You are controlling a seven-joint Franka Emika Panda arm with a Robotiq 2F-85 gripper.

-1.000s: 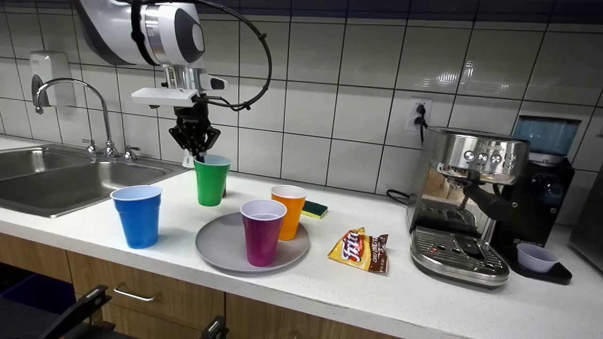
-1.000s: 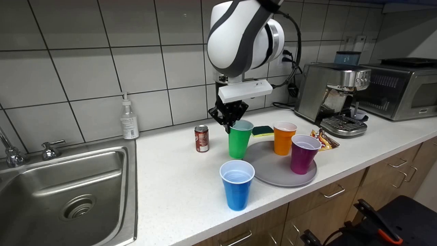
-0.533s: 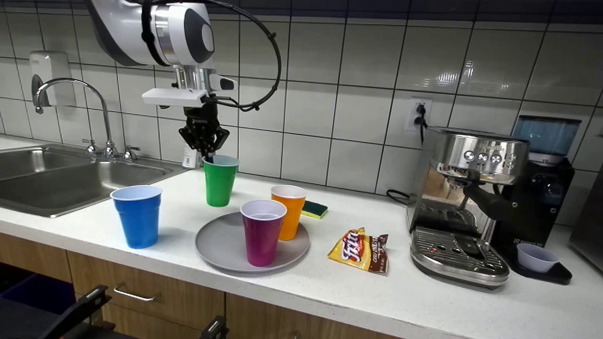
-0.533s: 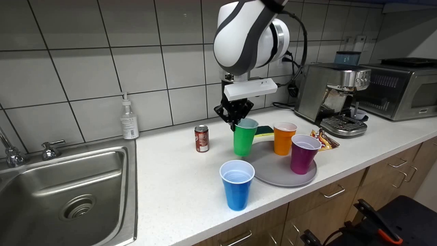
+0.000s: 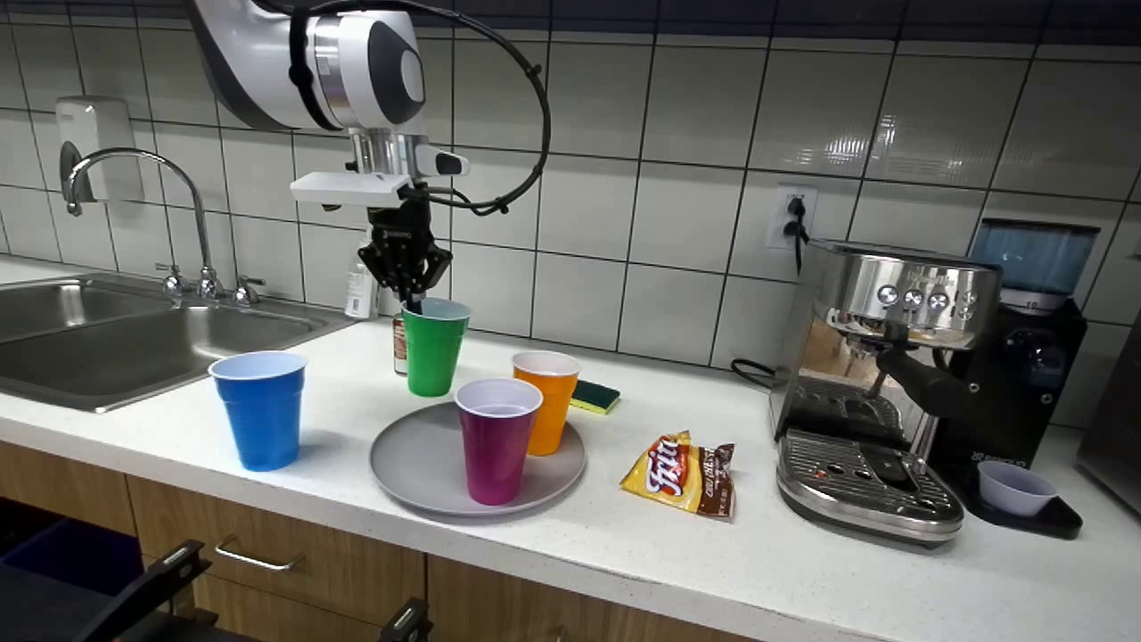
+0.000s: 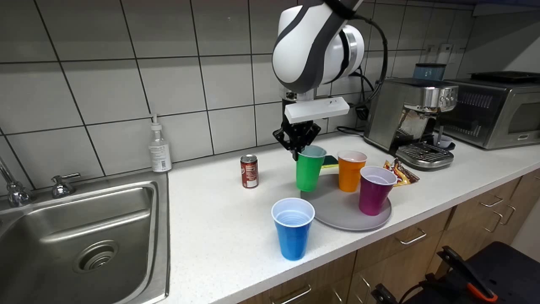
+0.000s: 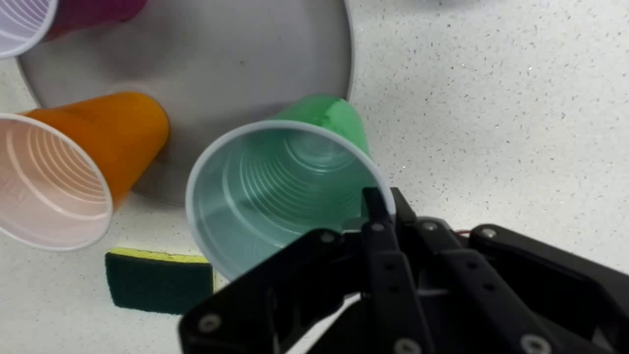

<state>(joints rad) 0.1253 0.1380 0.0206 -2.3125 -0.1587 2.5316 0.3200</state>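
- Wrist view shows the green cup [image 7: 290, 182] at the edge of the plate [image 7: 255, 64], its base overlapping the border between plate and counter [image 7: 471, 128]; whether that base touches either surface, I cannot tell.
- Gripper [image 7: 386, 199] above the plate's edge: its fingers [image 7: 377, 216] are clenched on the rim of the green cup, one fingertip inside the cup and one outside, and the cup hangs or stands nearly upright.
- Orange cup [image 6: 349, 171]: upright on the plate, near the green cup.
- Purple cup [image 6: 374, 192]: upright on the plate, beside the orange cup and farther from the green one.
- Sponge [image 7: 159, 282], dark green and yellow: on the counter just off the plate.
- Blue cup [image 5: 260, 415]: upright on the counter near the plate, to its left in both exterior views.
- Can [image 6: 249, 172], reddish: upright, left of the plate in an exterior view.
- Snack packet [image 5: 682, 473], yellow and brown: lying right of the plate in both exterior views.
- Coffee machine [image 6: 388, 116]: well right of the plate, past the packet.
- Sink [image 6: 161, 232]: well left of the plate.
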